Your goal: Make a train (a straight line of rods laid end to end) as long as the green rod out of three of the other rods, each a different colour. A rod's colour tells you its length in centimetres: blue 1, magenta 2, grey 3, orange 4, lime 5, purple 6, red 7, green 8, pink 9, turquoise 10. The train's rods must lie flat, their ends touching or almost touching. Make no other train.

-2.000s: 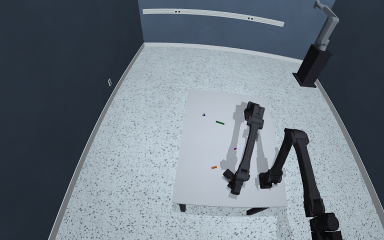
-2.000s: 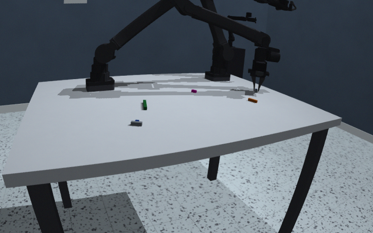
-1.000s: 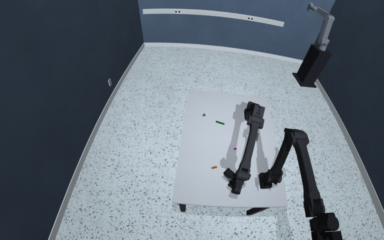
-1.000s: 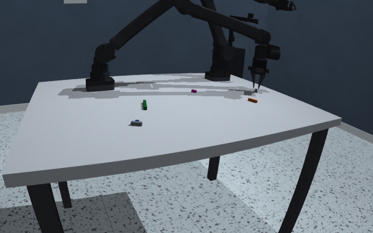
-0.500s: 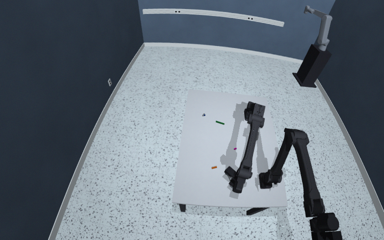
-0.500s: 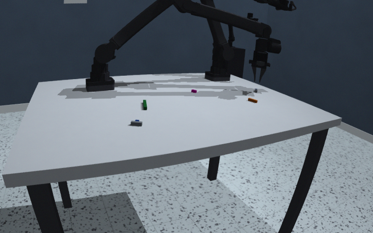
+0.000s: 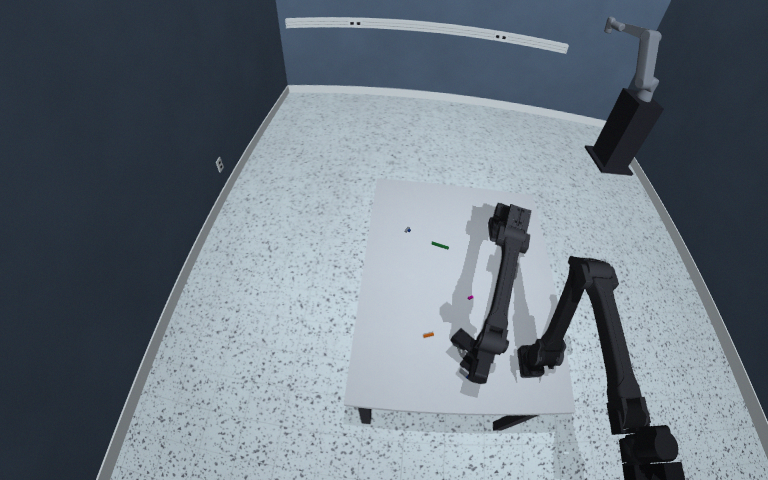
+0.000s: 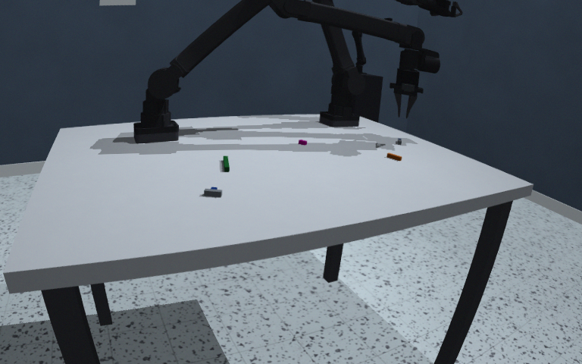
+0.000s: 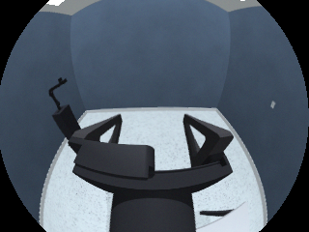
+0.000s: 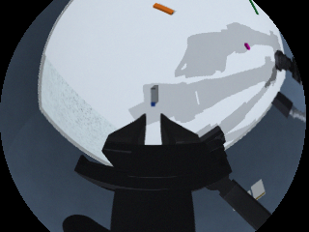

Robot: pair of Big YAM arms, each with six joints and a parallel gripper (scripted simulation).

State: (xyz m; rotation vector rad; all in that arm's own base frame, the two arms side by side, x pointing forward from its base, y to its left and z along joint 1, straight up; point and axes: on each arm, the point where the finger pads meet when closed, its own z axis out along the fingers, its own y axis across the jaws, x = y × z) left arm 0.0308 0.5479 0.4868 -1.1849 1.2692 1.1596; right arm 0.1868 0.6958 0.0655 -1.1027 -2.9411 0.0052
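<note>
Pale table [image 7: 390, 294] [image 8: 334, 202] [image 9: 232, 221] [image 10: 97, 43], blue walls. Top: orange rod [image 7: 428, 334] [image 8: 393, 157] [image 10: 163, 9] lies near; green rod [image 7: 440, 245] [image 8: 226, 164] [image 10: 254, 7], my length ref, farther. Ext.: my right gripper [image 8: 403, 115] [image 10: 153, 117] hovers at right, slightly spread, gripping nothing. L wrist: left gripper [image 8: 459, 9] [image 9: 152, 116] wide, off-table. R wrist: grey rod [image 8: 398, 141] [image 10: 154, 94] seemingly meets blue rod [image 10: 153, 103], prob. so orange can complete 8.

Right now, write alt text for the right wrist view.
Open right gripper above the table, holding nothing; just ahead, a grey rod with a blue rod at its near end. Farther off lie orange, magenta and green rods.
</note>
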